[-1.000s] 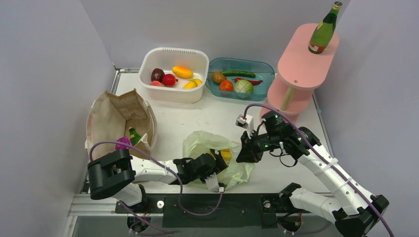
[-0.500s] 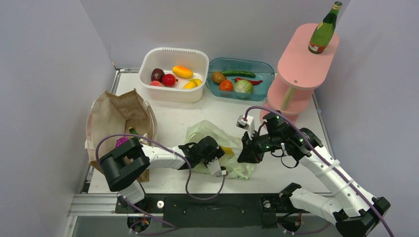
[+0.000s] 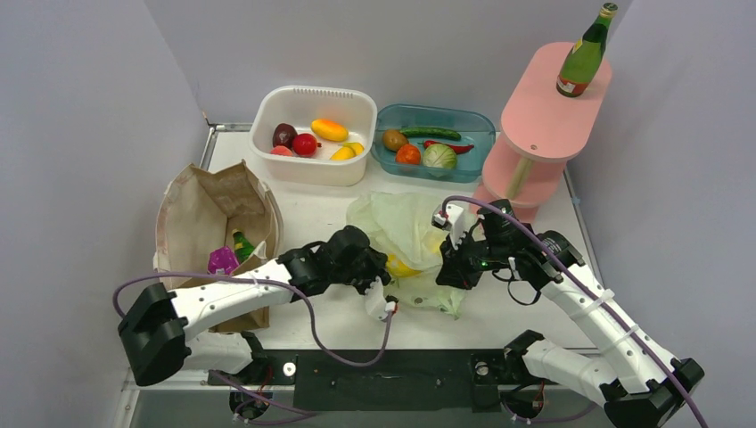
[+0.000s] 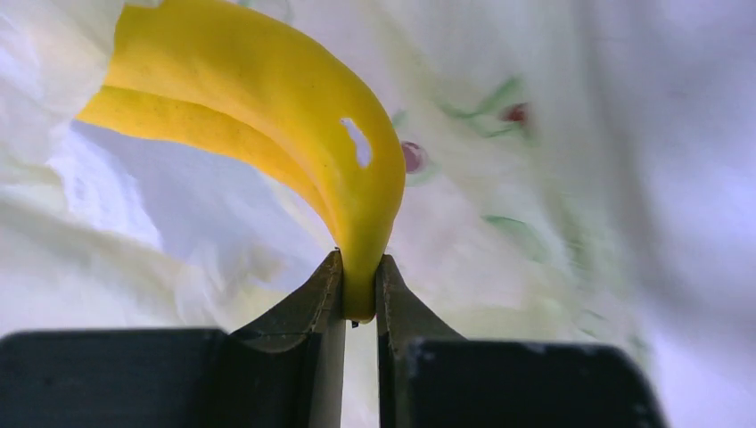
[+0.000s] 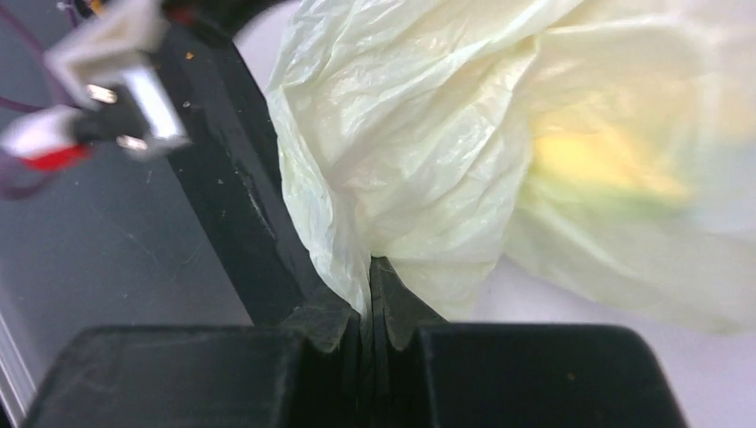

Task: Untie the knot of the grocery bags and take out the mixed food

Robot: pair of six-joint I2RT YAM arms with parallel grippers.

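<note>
The pale green plastic bag [image 3: 403, 225] lies crumpled at mid-table. My left gripper [image 3: 386, 266] reaches into its mouth and is shut on the tip of a yellow banana [image 4: 294, 134], the bag's film all around it [image 4: 553, 178]; the pinch shows in the left wrist view [image 4: 359, 278]. My right gripper [image 3: 448, 270] is shut on a fold of the plastic bag's edge [image 5: 419, 169], both jaws pressed together on the film [image 5: 372, 278]. The brown paper bag [image 3: 207, 207] stands open at the left, with a purple packet [image 3: 221, 260] and a green bottle [image 3: 242, 245] inside.
A white tub [image 3: 352, 169] with fruit and a teal tub [image 3: 385, 160] with vegetables sit at the back. A pink two-tier stand [image 3: 546, 116] at the back right carries a green bottle [image 3: 585, 55]. Grey walls close in on both sides.
My left gripper went from open to shut on the banana and the arm rose. The plastic bag shifted toward the back. My right gripper kept its grip.
</note>
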